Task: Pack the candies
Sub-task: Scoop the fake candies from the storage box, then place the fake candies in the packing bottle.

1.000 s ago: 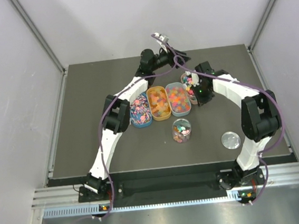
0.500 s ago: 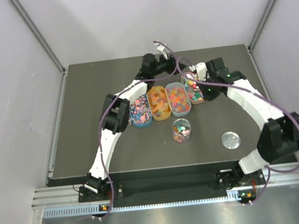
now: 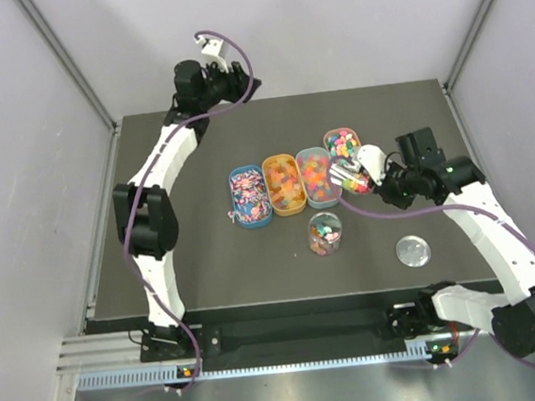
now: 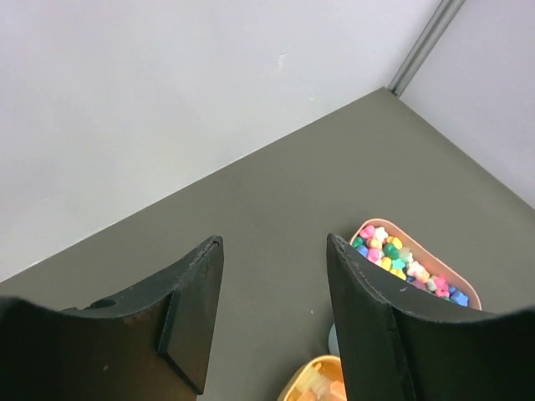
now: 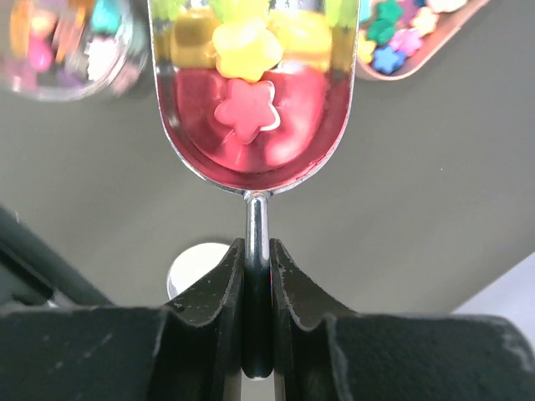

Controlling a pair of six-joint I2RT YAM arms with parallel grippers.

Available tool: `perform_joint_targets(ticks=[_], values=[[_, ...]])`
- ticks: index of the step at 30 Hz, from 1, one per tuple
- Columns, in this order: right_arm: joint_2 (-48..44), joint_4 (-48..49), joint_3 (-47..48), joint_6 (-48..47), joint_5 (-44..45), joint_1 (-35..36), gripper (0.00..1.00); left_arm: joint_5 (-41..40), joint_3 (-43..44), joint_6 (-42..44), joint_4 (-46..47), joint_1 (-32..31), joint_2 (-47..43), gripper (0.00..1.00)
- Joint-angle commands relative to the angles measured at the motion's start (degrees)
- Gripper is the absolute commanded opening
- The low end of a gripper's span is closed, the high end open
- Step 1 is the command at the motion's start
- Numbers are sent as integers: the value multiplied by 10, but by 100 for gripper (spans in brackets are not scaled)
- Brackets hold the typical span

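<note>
Above the table, right fingers clamped on scoop of candies, left fingers apart

- Left arm: white link shells between chunky black joint housings.
- Right arm: the same white shells and black joints.
- Purple cables: one runs along each arm, bulging out in loose loops above the table.
- Bases: black blocks bolted at the table's near edge, each with small coloured lights just in front of it.
- Left gripper: broad, matte black fingers with curved backs and flat inner faces.
- Right gripper: black fingers that narrow to rounded tips, and faint scuffs on the black body behind them.
</note>
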Motion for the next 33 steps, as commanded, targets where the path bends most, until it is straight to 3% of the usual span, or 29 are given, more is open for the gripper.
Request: perform_joint_targets(ticks=[1,11,22,33], values=[[-28,-68,11,-100,-12,14,0,-34,-29,65,-109,-13,-50,57],[-14,-206,54,-172,19,65,0,-40,-147,72,-111,-12,-141,57],[21,-239,45,-150,53,139,0,-49,-159,82,-119,-12,-158,57],[94,-290,88,-127,99,155,0,-36,-171,82,-122,-12,-162,57]])
